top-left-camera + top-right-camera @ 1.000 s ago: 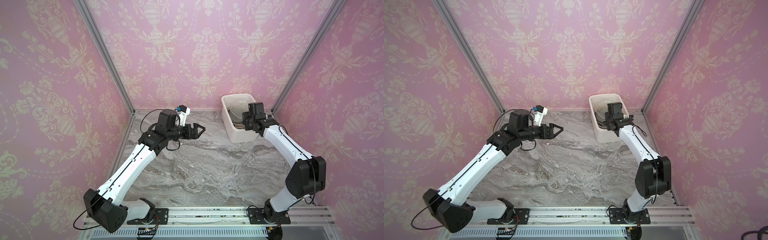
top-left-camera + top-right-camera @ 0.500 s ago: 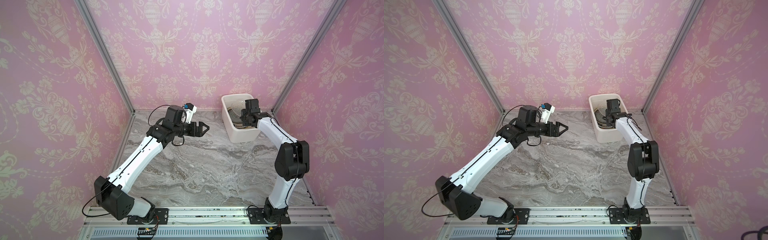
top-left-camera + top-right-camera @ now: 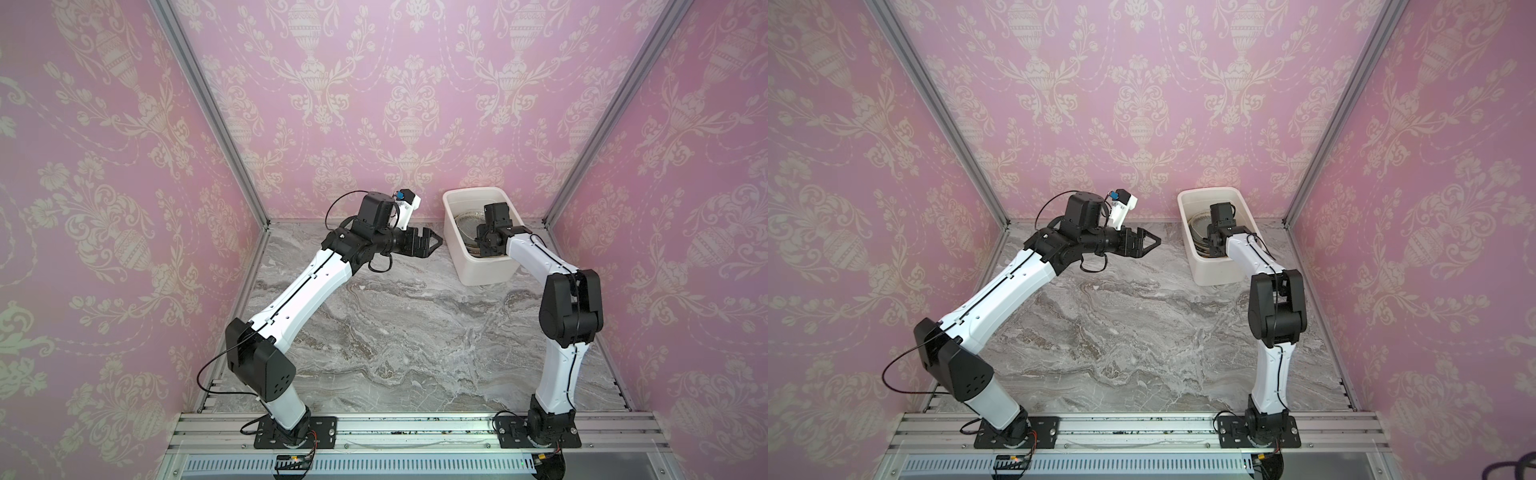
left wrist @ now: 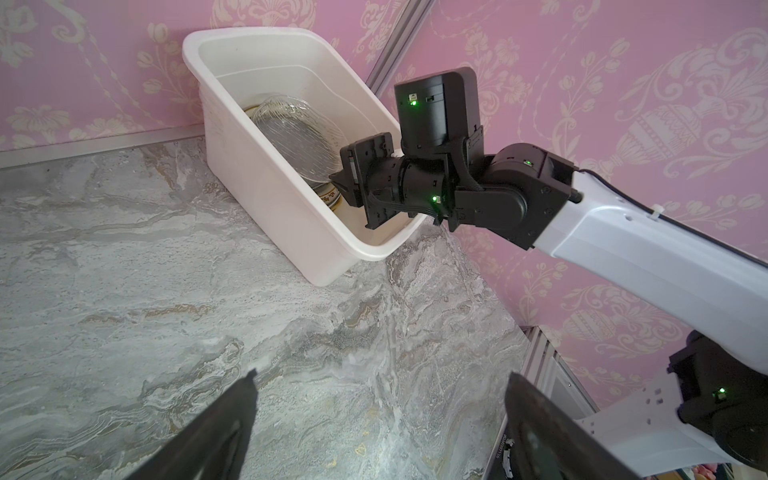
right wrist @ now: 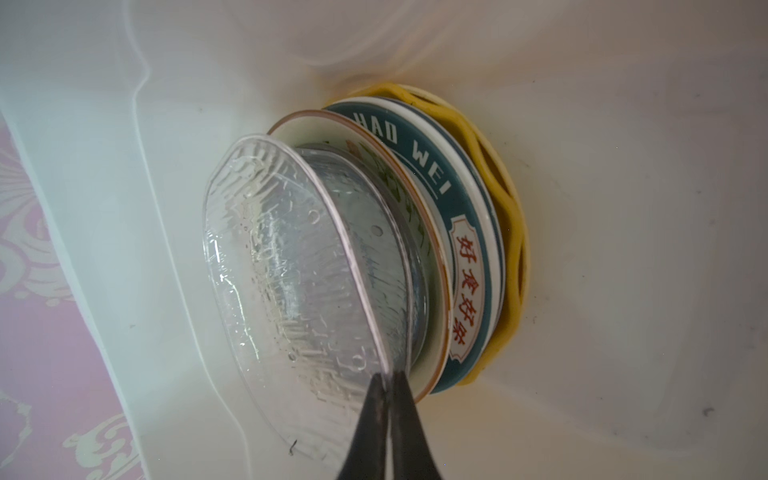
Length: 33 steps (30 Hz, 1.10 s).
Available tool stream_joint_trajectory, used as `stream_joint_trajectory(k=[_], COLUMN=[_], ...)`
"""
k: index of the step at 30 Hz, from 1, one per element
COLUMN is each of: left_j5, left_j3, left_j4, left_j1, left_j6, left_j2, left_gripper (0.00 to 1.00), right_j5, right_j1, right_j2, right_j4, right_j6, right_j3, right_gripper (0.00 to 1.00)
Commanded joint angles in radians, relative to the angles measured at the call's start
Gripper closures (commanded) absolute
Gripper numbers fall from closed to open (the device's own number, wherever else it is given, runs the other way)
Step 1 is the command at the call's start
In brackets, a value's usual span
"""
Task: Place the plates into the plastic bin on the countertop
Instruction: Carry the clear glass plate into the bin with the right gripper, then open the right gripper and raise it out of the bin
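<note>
The white plastic bin [image 3: 486, 270] [image 3: 1208, 270] stands at the back right of the grey marble countertop [image 3: 395, 332]. Inside it several plates lie stacked: yellow [image 5: 511, 232], teal [image 5: 469, 232], cream [image 5: 434, 332], smoky glass [image 5: 374, 199]. A clear glass plate [image 5: 282, 270] [image 4: 291, 129] is tilted on top of them. My right gripper [image 5: 386, 378] [image 4: 338, 183] reaches into the bin and is shut on that clear plate's rim. My left gripper [image 3: 436, 241] [image 3: 1154, 240] [image 4: 382, 374] hangs open and empty above the countertop, just left of the bin.
Pink patterned walls with aluminium posts [image 3: 216, 124] enclose the back and sides. An aluminium rail [image 3: 395, 428] with both arm bases runs along the front. The bin sits close to the back right corner post [image 3: 552, 216].
My left gripper has moved right, toward the bin, still open. The right arm's elbow has swung up and inward while its gripper stays in the bin on the glass plate.
</note>
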Motion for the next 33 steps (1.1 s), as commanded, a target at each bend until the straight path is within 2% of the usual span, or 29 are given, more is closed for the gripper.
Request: stream_joint_trajectory(k=[1,6,14,25,27,33], left_j5=[-0.007,-0.008,-0.021,-0.053,-0.067,-0.124], left_j3=[0.050,0.072,0.072,0.057,0.055,0.025], left_j4=[-0.025,-0.037,-0.050,-0.048,-0.044,-0.034], left_j1=[-0.010,-0.012,-0.012,-0.012,-0.012,-0.011], left_j6=[0.030,0.036,0.054,0.061,0.062,0.062], left_j2=[0.030,0.048,0.041,0.000,-0.016,-0.085], left_gripper=[0.05,0.05,0.05,0.05,0.05,0.05], right_j5=[-0.015,-0.031,-0.030,-0.024,-0.024,-0.007], right_j1=[-0.010,-0.019,-0.024,-0.024,-0.023,-0.013], right_j2=[0.019,0.048,0.057,-0.017,-0.041,-0.148], right_j4=[0.028,0.030,0.008,-0.006,-0.015,-0.050], right_j6=[-0.003,-0.012,-0.020,-0.025,-0.049,-0.179], right_j3=[0.010,0.030,0.068,0.049,0.056,0.072], right_gripper=[1.00,0.99,0.89,0.54,0.44,0.26])
